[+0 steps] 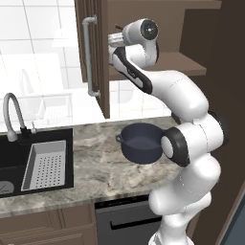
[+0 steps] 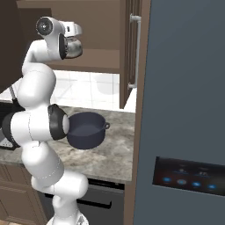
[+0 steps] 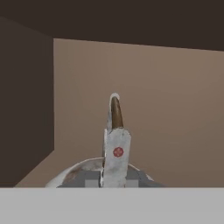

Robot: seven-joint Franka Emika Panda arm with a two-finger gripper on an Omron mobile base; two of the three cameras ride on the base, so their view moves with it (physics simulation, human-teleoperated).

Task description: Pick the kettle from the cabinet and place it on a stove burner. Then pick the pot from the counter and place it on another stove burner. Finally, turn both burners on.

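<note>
One black sink (image 1: 14,158) with a perforated grey tray; one mottled stone counter (image 1: 95,162) bearing one wide, lidless, blue-grey pot (image 1: 141,142) with loop handles. Above, in the open brown wooden cabinet (image 1: 95,52) (bar handle silver), one small round silvery kettle (image 2: 74,47), its arched brown handle (image 3: 116,113) pinched between the gripper's (image 3: 114,177) closed jaws.

In the left base view the arm's wrist covers the kettle (image 1: 116,39) almost wholly, and the elbow joint hides the right side of the pot (image 1: 139,142). In the right base view the arm hides the pot's left rim and the kettle's left half. In the hand view the kettle's body is cut off low down, and a gripper finger can be made out. The sink (image 1: 28,162) runs off the left edge.
</note>
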